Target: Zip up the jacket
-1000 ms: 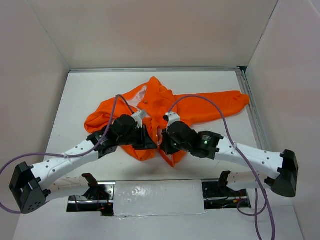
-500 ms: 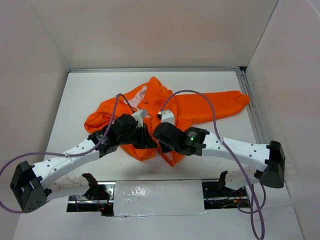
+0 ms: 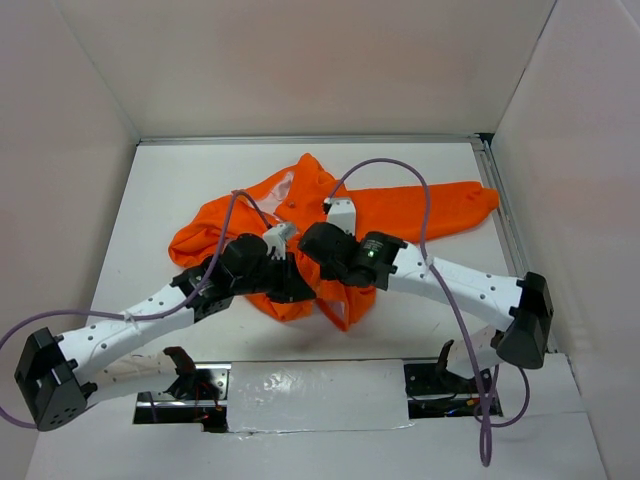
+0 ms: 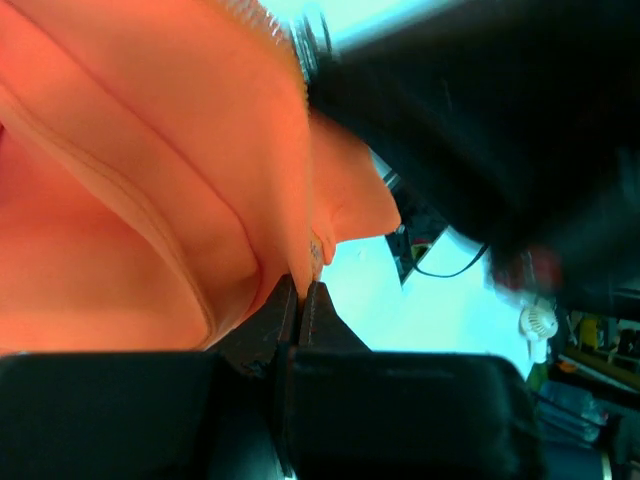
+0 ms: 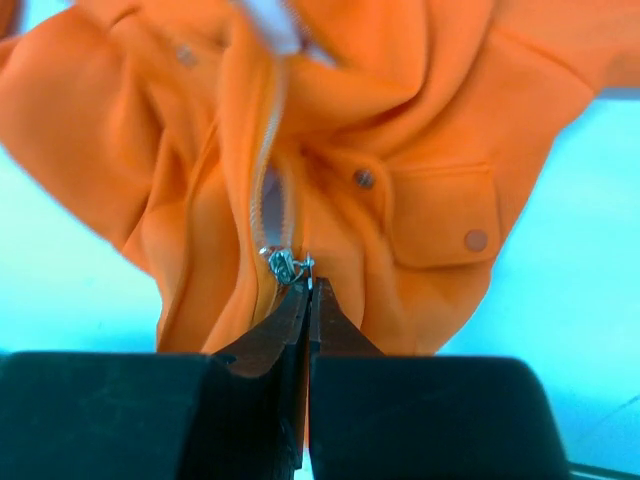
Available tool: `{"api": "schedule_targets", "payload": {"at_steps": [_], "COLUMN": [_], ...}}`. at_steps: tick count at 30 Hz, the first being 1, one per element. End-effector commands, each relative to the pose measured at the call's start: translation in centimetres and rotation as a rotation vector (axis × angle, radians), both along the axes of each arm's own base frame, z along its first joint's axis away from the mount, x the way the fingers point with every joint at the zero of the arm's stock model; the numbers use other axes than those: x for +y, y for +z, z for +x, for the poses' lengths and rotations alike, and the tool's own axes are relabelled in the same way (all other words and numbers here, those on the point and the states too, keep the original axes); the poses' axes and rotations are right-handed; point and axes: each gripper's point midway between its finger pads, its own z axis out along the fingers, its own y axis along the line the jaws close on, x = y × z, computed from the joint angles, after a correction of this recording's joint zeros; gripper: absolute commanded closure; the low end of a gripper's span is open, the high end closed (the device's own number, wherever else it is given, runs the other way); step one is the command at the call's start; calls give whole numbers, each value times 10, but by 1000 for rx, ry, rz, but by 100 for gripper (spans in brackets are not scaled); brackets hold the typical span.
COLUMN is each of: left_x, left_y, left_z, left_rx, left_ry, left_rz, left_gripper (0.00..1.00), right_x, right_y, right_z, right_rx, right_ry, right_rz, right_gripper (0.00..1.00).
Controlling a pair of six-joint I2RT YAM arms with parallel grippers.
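"Two grippers crowd one patch of the jacket [image 3: 400,210]. Why so close?"

"Division of labour, I'd judge. The left gripper [image 4: 300,290] has its fingers pressed together on a fold of orange fabric at the lower front edge. Anchoring the cloth there would let the track be drawn taut instead of bunching."

"And the right gripper [image 5: 306,286]?"

"Closed as well. Its tips meet on the zipper pull [image 5: 288,266], which sits low on the track, and they appear to pinch it. Above the pull the zipper teeth [image 5: 270,150] stand parted with pale lining between them, so most of the run is not yet joined."

"Where does the jacket lie?"

"Crumpled at the middle of the table [image 3: 180,180] in the top view, with the collar toward the top of the frame. One sleeve [image 3: 455,205] stretches to the upper right. In the right wrist view, a flapped pocket [image 5: 440,215] shows right of centre."

"How are the arms set?"

"Both come in from the bottom corners, their forearms slanting up to mid-frame. The wrists are nearly touching over the jacket's lower part. The left arm lies low and long, while the right bends at an elbow at lower right. A purple cable [image 3: 400,165] arches above the sleeve."
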Motion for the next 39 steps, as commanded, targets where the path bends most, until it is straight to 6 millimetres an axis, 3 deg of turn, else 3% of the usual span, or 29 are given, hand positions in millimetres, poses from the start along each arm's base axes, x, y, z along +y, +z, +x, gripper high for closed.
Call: {"api": "schedule_targets", "payload": {"at_steps": [1,4,8,13,14,16,17,19,20,23,27,28,29,30,31,32,33,34,35,36,37,38,39], "left_x": [15,23,46,56,58,62,64,68,69,74,76,74,74,74,75,77,78,81,82,86,87,88,90], "left_y": [-27,-38,-58,-61,-60,-64,-65,-65,-62,-61,-61,-59,-57,-57,-57,-59,-62,-63,-63,-66,-64,-65,-63], "left_z": [-68,-90,-105,-140,-144,-150,-153,-157,-161,-173,-170,-171,-174,-179,-181,-183,-181,-183,-183,-185,-186,-187,-189], "left_rx": [170,212,263,321,324,344,354,379,389,409,412,417,418,445,446,457,463,474,481,499,510,519,516], "left_ry": [-196,-236,-214,-342,-349,-352,-356,-362,-375,-414,-364,-369,-386,-407,-412,-409,-386,-384,-371,-363,-353,-347,-349], "left_rz": [54,63,135,83,70,71,73,80,71,34,46,27,6,-12,-24,-18,-5,8,15,32,32,38,28], "left_gripper": [100,100,100,100,100,100,100,100,100,100,100,100,100,100,100,100,100,100,100,100,100,100,100], "right_x": [-54,-53,-36,-52,-52,-53,-59,-68,-80,-84,-62,-64,-71,-81,-87,-92,-112,-120,-139,-149,-156,-166,-184], "right_y": [26,15,5,4,11,2,17,3,0,6,14,21,15,35,27,33,39,48,88,62,68,101,85], "right_z": [73,92,95,129,142,162,180,207,234,267,244,245,246,260,268,278,293,315,340,356,368,381,394], "right_rx": [-168,-143,-118,-108,-125,-116,-149,-137,-139,-136,-176,-196,-160,-197,-180,-199,-223,-240,-318,-266,-281,-358,-348], "right_ry": [-258,-247,-99,-150,-161,-189,-226,-283,-335,-346,-189,-188,-205,-239,-252,-270,-321,-354,-402,-427,-444,-474,-507], "right_rz": [-85,-68,-20,-46,-26,-47,-40,-83,-84,-5,75,86,64,67,37,30,5,10,61,34,42,76,40], "right_gripper": [100,100,100,100,100,100,100,100,100,100,100,100,100,100,100,100,100,100,100,100,100,100,100]}}
